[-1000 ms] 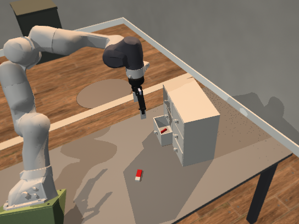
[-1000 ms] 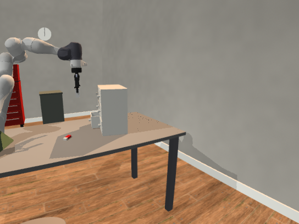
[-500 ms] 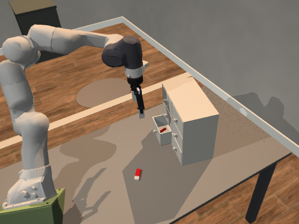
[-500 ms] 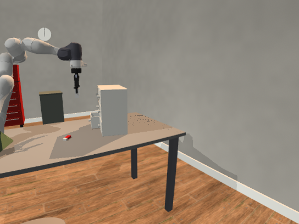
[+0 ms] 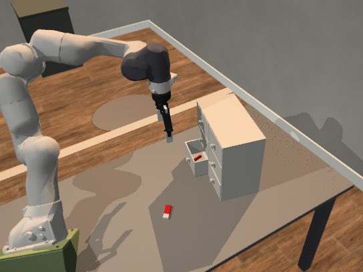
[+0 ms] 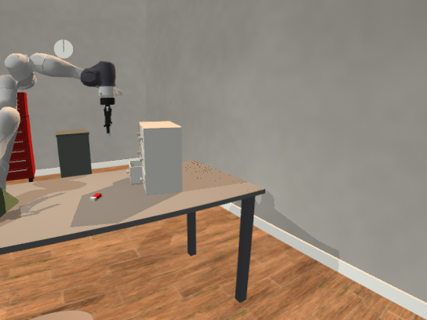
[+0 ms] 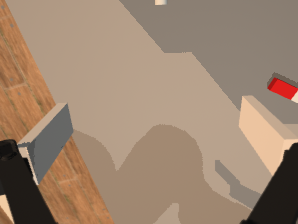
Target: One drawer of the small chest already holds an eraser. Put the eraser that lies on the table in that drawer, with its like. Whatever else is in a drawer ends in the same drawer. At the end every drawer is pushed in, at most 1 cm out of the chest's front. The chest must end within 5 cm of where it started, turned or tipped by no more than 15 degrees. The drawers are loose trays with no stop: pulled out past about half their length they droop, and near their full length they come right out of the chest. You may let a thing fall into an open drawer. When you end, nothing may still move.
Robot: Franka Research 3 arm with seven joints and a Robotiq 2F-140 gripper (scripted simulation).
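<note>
The claw (image 5: 169, 136) hung high, spread apart and empty. The eraser (image 5: 167, 211) on the worktop (image 5: 267, 200) was best approached from directly overhead, fingers straddling its narrow sides.

You had a tan table (image 5: 293, 197) on dark legs carrying three things. The white chest (image 5: 238, 147) stood at about two o'clock from the table's middle, the red-and-white eraser (image 5: 167, 211) lay flat at six o'clock from it, well apart, and the green arm pedestal (image 5: 68, 248) sat at eight o'clock.
</note>
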